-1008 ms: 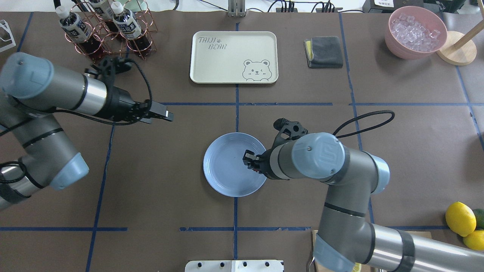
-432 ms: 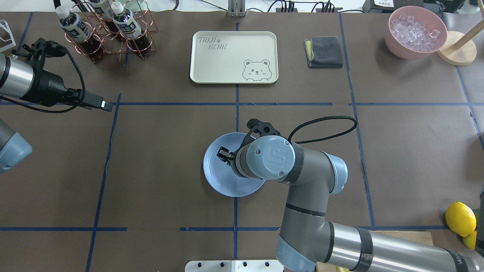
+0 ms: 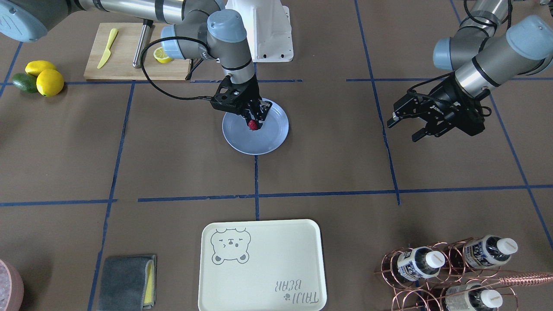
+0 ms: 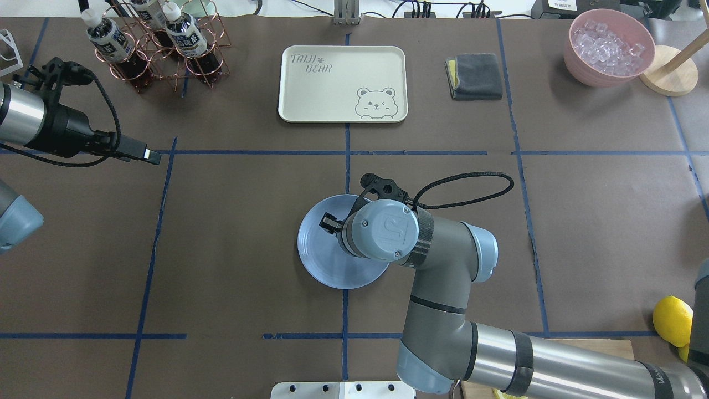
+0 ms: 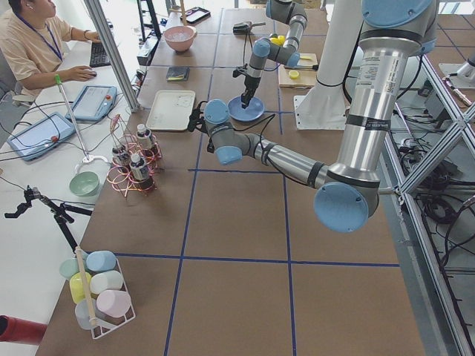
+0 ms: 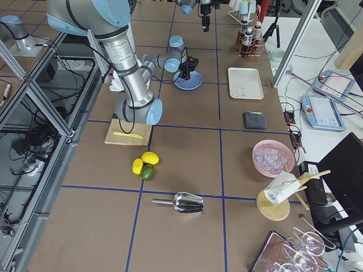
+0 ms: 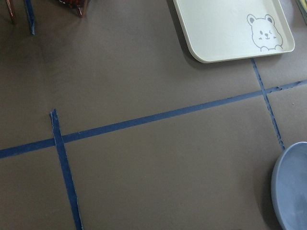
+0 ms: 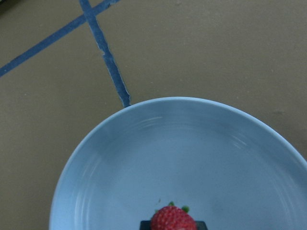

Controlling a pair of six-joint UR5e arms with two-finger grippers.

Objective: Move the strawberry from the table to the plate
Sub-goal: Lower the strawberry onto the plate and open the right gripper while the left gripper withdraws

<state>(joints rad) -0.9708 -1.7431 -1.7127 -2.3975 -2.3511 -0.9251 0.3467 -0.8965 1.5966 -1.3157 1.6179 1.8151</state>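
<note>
A: Where is the strawberry (image 3: 253,125)?

B: Between the fingers of the right gripper (image 3: 255,120), over the light-blue plate (image 3: 272,140). The fingers point down and are clamped on the berry from both sides. From the front camera it sits around the plate's middle.

A: Is it resting on the plate?

B: I can't tell. The right wrist camera shows the red berry and its green cap low in the picture, with the plate's blue floor spread beyond it, but contact isn't clear.

A: And the plate itself?

B: It lies flat on the brown table (image 3: 173,164), near the middle, and a blue tape line (image 3: 256,181) runs right up to its rim.

A: The other arm?

B: The left gripper (image 3: 402,131) hangs above the table, well off to the robot's left of the plate. Its fingers are spread apart with nothing between them.

A: What else is around?

B: A cream bear tray (image 3: 259,263) lies on the far side of the plate from the robot. The lemons (image 3: 49,82) and a lime (image 3: 23,82) lie together far off on the robot's right, beside a wooden cutting board (image 3: 125,56).
</note>
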